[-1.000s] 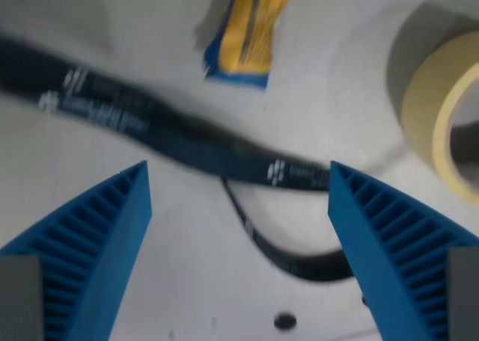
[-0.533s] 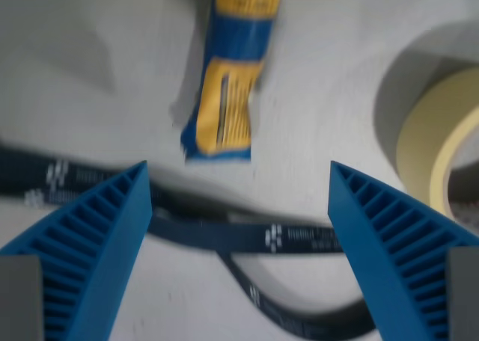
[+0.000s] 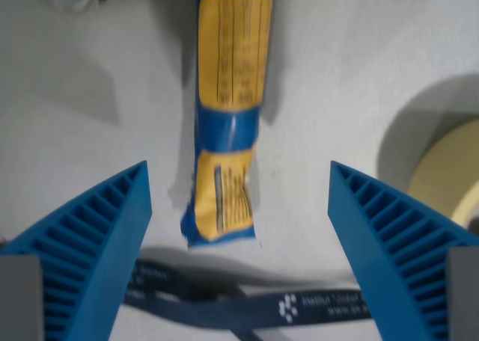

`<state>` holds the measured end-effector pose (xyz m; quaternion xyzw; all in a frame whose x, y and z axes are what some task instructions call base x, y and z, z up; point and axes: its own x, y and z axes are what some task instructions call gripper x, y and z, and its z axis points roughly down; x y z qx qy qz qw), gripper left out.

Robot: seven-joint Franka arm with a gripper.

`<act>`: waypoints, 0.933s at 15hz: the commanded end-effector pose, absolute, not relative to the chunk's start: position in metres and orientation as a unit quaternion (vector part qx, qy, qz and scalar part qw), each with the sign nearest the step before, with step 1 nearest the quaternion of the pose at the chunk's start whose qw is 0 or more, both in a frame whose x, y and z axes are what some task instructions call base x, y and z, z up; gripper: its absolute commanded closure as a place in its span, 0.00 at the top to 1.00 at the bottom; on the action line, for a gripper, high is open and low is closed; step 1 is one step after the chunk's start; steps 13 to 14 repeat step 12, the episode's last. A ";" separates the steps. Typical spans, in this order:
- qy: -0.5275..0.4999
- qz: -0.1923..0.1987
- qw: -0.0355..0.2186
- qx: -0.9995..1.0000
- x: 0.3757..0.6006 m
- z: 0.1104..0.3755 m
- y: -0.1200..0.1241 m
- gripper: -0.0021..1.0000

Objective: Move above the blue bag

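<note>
Blue bag (image 3: 228, 117), yellow printed labels, lying flat

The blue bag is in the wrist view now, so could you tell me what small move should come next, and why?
Probably a short move forward: the blue bag runs toward the wrist view's top, while only its near end lies between the open fingers.

Camera: has moved forward over the white table.
Long blue-and-yellow plastic bag (image 3: 226, 124): more in view, now between the fingers.
Dark printed strap (image 3: 247, 307): slid to the bottom edge.
</note>
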<state>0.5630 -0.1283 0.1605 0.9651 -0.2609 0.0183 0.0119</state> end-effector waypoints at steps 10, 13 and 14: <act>-0.302 0.010 -0.002 0.953 0.585 0.150 -0.139 1.00; -0.300 0.009 -0.002 0.954 0.585 0.150 -0.139 1.00; -0.300 0.009 -0.002 0.954 0.585 0.150 -0.139 1.00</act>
